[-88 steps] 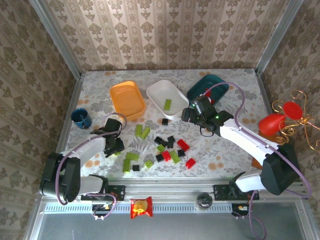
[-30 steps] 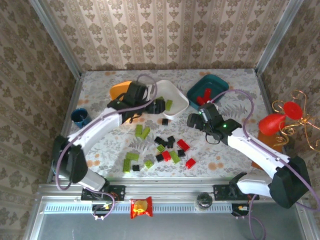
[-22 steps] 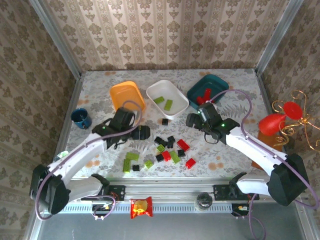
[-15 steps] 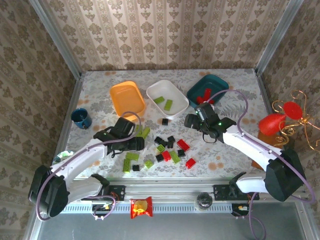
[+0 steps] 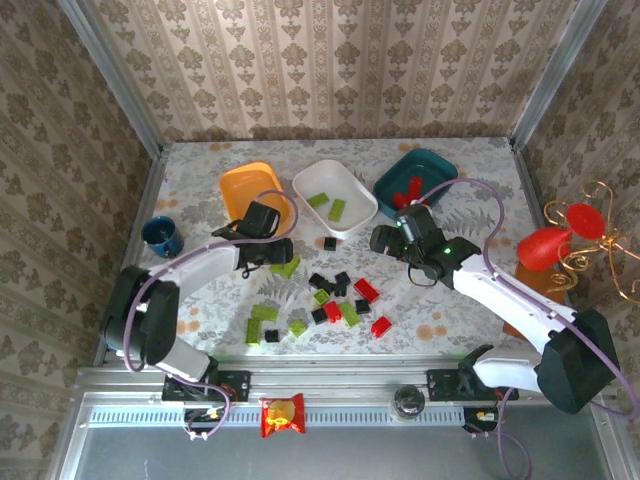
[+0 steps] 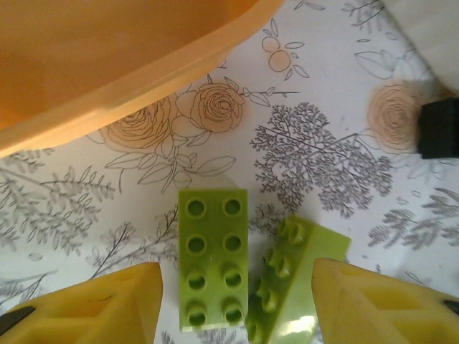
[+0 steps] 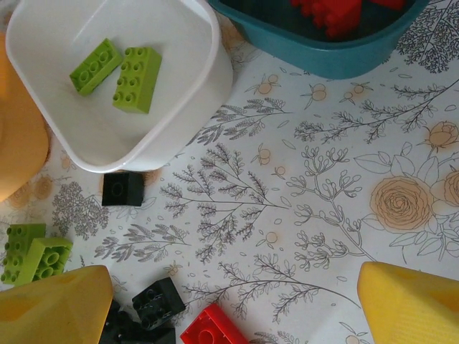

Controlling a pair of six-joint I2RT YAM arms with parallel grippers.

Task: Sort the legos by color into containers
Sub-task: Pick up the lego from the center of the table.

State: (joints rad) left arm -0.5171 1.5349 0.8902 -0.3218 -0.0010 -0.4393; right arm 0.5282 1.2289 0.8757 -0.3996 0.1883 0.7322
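1. Legos (image 5: 366, 290) in red, lime and black lie mostly loose on the table (image 5: 195, 180) between the two arms. The three containers stand in a row behind them, so each color has only a short trip back.
2. The white tub (image 5: 310, 183) holds two lime bricks and the teal tub (image 5: 435, 165) holds red ones. That suggests the orange tub (image 5: 250, 190) is meant for black.
3. The left gripper (image 6: 237, 308) hangs low over a lime pair (image 5: 287, 266) just in front of the orange tub. Its jaws stand apart, one on either side of the pair, with nothing clamped.
4. Of that pair, the flat brick (image 6: 213, 258) lies studs up and the tilted brick (image 6: 294, 287) leans against its side. Touching like this, they may both be caught by one squeeze, or one may be skewed.
5. The right gripper (image 7: 229, 301) is spread wide and empty over bare table near the white tub. A red brick (image 7: 208, 331) at the pile's edge lies just below it and is probably its next pick.
6. A lone black brick (image 7: 122, 188) sits just beside the white tub's near corner, apart from the pile.
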